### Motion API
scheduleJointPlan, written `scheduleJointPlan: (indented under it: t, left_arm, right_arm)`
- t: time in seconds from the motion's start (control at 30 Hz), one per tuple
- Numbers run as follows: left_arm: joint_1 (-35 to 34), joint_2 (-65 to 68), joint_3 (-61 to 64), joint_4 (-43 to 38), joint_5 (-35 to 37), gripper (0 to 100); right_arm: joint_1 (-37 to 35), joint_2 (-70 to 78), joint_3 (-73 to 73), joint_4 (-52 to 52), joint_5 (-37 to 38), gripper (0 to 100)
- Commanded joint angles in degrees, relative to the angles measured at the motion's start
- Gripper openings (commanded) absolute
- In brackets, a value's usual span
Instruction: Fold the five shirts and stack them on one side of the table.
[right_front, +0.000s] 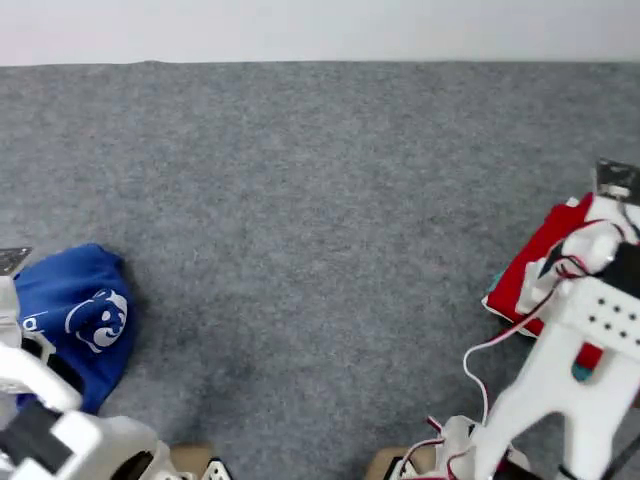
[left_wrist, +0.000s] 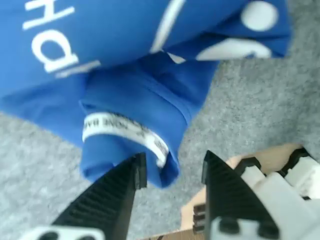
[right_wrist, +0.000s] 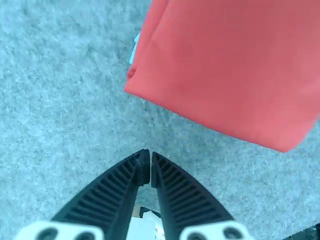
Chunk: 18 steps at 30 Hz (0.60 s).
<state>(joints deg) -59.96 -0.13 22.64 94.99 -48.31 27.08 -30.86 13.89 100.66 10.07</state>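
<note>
Two shirts down, both pincers empty

Lower left of the high view: blue shirt (right_front: 75, 315), bunched on the grey desk (right_front: 320, 200). At the right edge: red shirt (right_front: 530, 265), folded. The left pincer (left_wrist: 172, 167) is half open, tips just beside the blue shirt's collar fold, gripping nothing. The right pincer (right_wrist: 150, 167) is clenched on nothing, over bare desk near the red shirt.

Two shirts can be counted for certain: one blue shirt (right_front: 75, 310) and one red shirt (right_front: 530, 265). One teal edge (right_front: 496, 282) shows under the red one; how many lie beneath cannot be told. One desk (right_front: 320, 200) carries them. Two arms, each with one gripper: left gripper (left_wrist: 172, 172), right gripper (right_wrist: 150, 162).
</note>
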Motion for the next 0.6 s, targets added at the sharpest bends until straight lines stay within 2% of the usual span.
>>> scheduleJointPlan:
  t: [0.0,0.17,0.33,0.53,0.57]
  left_arm:
    - [-0.18,6.33,-4.35,-2.55,-0.62,19]
    - [-0.09,14.42,-8.48,-2.64,-0.62,19]
    - [-0.35,16.35,-9.71,-0.7,-0.79,18]
    - [4.4,21.27,-5.05,-0.79,-0.79,1]
    - [5.54,21.98,-4.53,-0.62,-0.79,0]
  right_arm:
    - [2.59,-3.74,-0.26,2.24,0.62,0.9]
    - [5.14,-6.46,-0.18,2.33,3.43,0.9]
    - [7.6,-9.19,-0.18,2.33,4.66,0.9]
    - [8.57,-11.82,-0.18,2.33,4.66,0.9]
    - [8.57,-12.26,-0.18,2.33,4.66,0.9]
